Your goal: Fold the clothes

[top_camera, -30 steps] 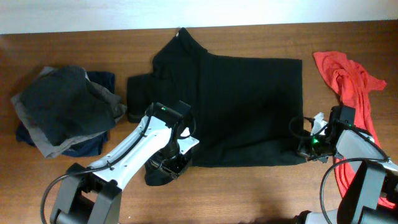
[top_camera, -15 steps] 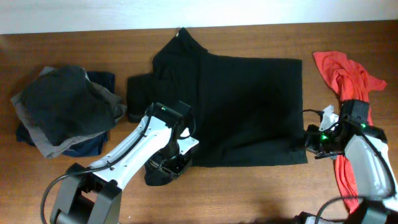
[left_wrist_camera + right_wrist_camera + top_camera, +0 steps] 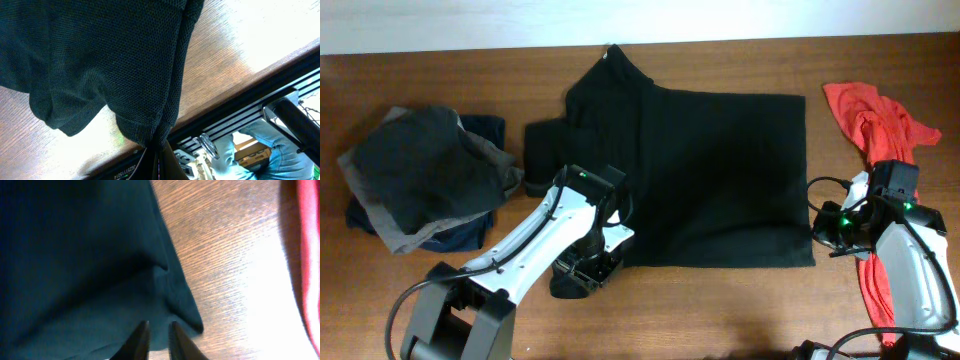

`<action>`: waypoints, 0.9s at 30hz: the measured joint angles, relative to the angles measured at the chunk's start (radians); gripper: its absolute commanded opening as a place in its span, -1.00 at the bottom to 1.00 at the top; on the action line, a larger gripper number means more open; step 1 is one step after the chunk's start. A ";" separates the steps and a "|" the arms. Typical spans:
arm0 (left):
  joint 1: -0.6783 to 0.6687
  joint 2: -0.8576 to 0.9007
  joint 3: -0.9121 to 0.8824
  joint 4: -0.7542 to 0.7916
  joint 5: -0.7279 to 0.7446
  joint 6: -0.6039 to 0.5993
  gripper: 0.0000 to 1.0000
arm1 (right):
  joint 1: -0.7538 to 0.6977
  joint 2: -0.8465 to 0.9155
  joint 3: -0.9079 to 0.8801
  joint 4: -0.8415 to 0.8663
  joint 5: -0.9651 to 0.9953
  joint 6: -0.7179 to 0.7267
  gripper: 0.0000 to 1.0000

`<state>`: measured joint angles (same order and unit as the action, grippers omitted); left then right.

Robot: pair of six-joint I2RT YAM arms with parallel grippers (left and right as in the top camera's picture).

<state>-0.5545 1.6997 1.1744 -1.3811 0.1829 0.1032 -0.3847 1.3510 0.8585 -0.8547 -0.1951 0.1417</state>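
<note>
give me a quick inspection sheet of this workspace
surface: wooden table, bare wood around the cloth
job's things: black T-shirt mostly flat, near-left corner bunched
clutter: red-orange garment at right; dark folded pile at left
grippers: left gripper shut on the T-shirt; right gripper slightly open over its corner, holding nothing
cables: black cable arcs by left arm base
surroundings: metal frame rail beyond table edge

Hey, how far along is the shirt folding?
Early on. Done: the shirt lies spread on the table. In hand: the left gripper pinches its near left edge; the right gripper, slightly open, is at the near right corner. Left: all the folds, it seems.
</note>
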 measured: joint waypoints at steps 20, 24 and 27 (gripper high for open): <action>0.000 0.000 0.000 0.005 0.000 0.000 -0.99 | 0.065 0.145 -0.097 0.074 -0.139 0.055 -0.22; 0.000 0.000 0.000 0.006 0.000 0.000 -0.99 | 0.065 0.181 -0.102 0.075 -0.101 0.056 -0.22; 0.000 0.000 0.000 0.010 0.000 0.000 -0.99 | 0.065 0.204 -0.105 0.076 -0.086 0.057 -0.22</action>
<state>-0.5545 1.6997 1.1748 -1.3712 0.1825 0.1032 -0.3195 1.5547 0.7532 -0.7784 -0.2813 0.1986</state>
